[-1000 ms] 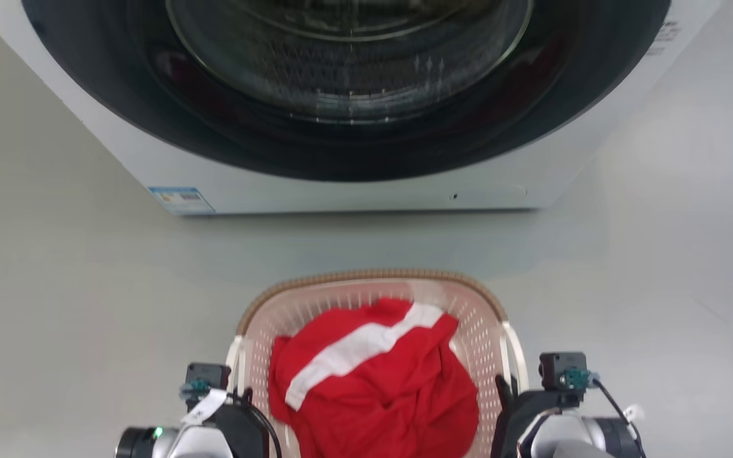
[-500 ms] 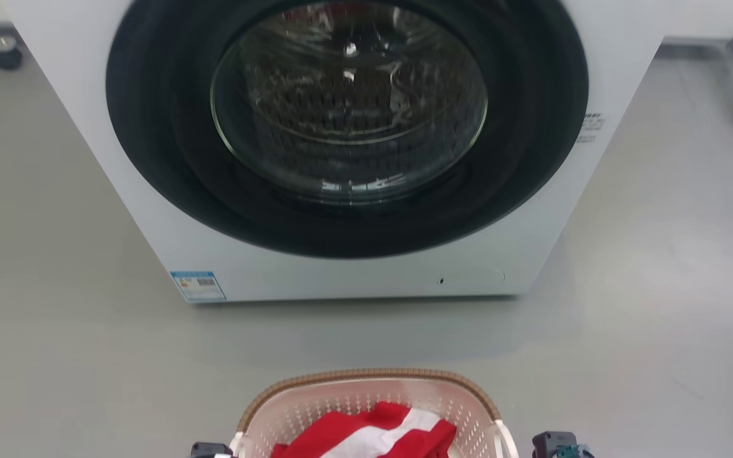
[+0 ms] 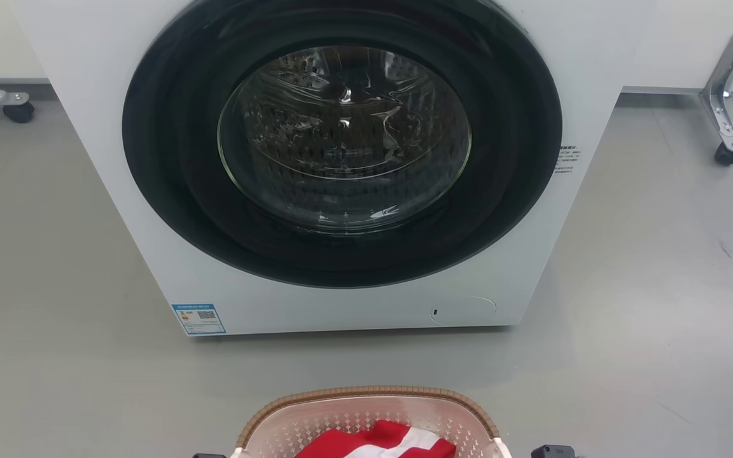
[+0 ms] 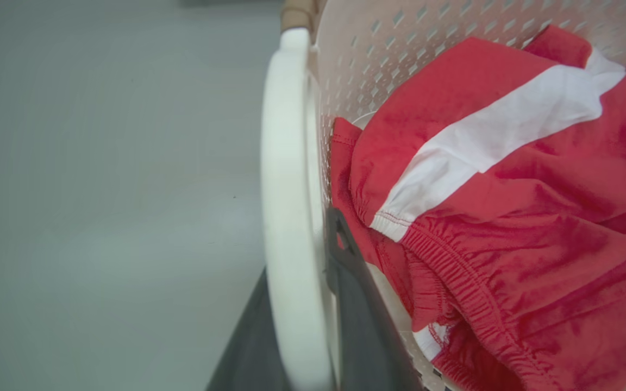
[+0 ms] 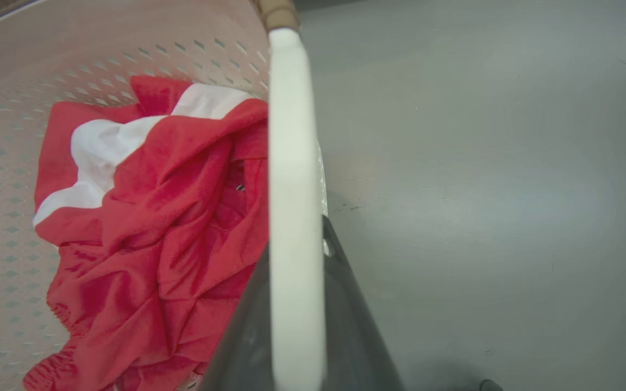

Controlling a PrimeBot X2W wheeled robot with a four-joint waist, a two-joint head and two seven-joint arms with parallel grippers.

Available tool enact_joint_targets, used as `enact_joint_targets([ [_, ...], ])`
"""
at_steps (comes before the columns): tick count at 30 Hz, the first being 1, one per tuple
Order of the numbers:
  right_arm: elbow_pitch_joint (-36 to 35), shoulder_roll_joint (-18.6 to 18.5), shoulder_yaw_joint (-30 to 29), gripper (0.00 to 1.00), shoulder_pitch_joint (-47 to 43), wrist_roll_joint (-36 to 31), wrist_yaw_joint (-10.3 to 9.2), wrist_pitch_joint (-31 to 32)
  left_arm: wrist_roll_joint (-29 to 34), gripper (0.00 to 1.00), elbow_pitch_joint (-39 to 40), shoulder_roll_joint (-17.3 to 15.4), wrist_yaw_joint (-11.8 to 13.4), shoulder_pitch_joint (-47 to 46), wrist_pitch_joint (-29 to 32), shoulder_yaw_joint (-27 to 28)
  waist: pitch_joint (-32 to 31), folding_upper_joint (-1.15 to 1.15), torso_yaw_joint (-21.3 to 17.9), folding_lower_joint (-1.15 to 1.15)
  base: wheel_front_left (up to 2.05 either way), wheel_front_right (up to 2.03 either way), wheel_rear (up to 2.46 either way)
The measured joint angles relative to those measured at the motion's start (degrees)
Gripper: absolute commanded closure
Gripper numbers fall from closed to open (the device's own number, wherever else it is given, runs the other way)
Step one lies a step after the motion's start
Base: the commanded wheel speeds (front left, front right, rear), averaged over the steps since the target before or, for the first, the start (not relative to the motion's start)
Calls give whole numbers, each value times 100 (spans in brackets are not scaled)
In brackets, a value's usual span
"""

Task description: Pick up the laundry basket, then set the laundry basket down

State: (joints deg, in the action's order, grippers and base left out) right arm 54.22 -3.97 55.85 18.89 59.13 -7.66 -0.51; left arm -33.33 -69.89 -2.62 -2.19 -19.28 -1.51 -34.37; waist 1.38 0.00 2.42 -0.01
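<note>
**While basket hangs on both handles: move level, arms together**

Since the left gripper (image 4: pixel 299 255) has its jaws closed across the left handle (image 4: pixel 286 163), one dark finger outside and one between handle and wall, and the right gripper (image 5: pixel 296 244) clamps the right handle (image 5: pixel 291 136) likewise, the hold looks symmetric. Basket (image 3: pixel 366 395) sits at the bottom edge of the head view, in front of the washer (image 3: pixel 341 159) and well apart from it. Its base is hidden, so I cannot tell whether it is on or off the floor (image 3: pixel 55 318).

Procedure (judgement): move both arms at an equal rate with the spacing between the grippers fixed, so the handles neither twist nor slide. Set down flat, and release only once the base bears.

Materials:
- Handles: smooth white plastic, flat bowed bands (probably slippery).
- Wall: pale pink, thin, punched with small diamond holes; may flex.
- Rim: brown, woven look.
- Garment (image 4: pixel 508 217): red with a white stripe, soft, crumpled, gathered elastic edge; a light load.
- Floor: grey, smooth.
</note>
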Motion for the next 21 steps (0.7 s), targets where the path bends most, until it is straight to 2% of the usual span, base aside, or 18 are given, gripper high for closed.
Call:
enact_joint_targets([
  [21, 88, -10, 301, 100, 56, 450, -42, -4, -243, 100, 43, -11, 66, 8, 124, -148, -32, 1, -27, 1, 0, 0, 0],
])
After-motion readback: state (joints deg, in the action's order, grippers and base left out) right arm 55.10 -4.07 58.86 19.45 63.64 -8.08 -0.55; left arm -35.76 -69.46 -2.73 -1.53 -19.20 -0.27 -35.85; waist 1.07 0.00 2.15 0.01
